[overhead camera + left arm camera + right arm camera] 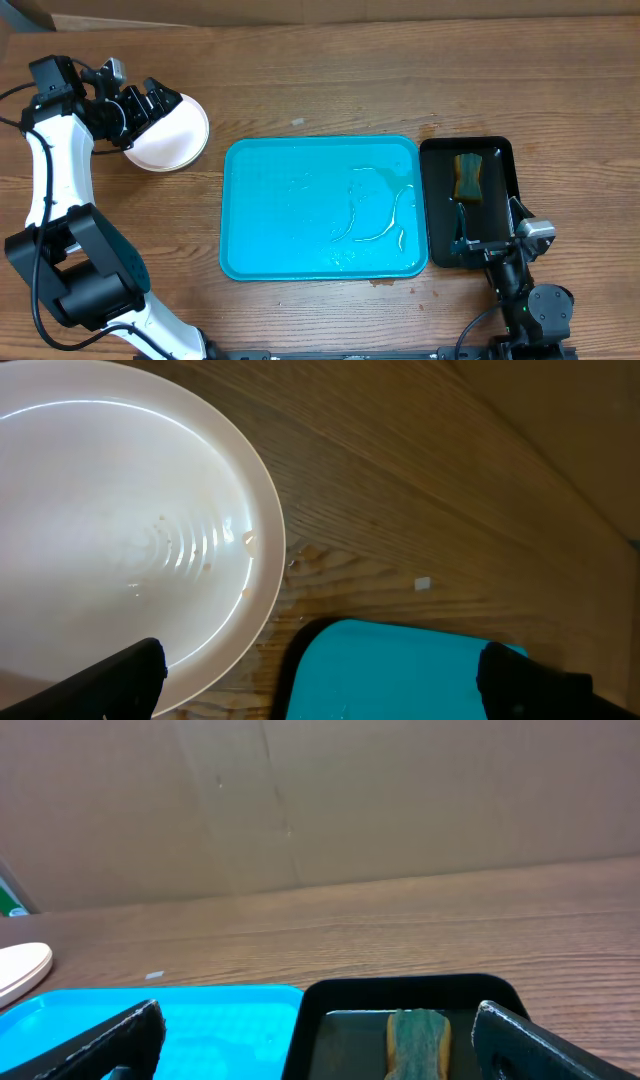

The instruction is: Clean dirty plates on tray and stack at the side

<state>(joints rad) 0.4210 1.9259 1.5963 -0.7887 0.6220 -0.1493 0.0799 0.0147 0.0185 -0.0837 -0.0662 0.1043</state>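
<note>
A white plate (172,138) lies on the table left of the turquoise tray (270,200), at the far left. It may top a stack; only one plate shows. My left gripper (152,102) is open high above its far-left edge. In the left wrist view the plate (110,530) fills the left, with a small smear near its rim, and the tray's corner (400,670) shows below. The tray holds no plates, only water streaks. My right gripper (490,243) is open and empty above the near end of the black tray (500,160).
The black tray holds a yellow-green sponge (467,177), seen also in the right wrist view (418,1038). A small white scrap (423,584) lies on the wood beyond the turquoise tray. A cardboard wall stands behind the table.
</note>
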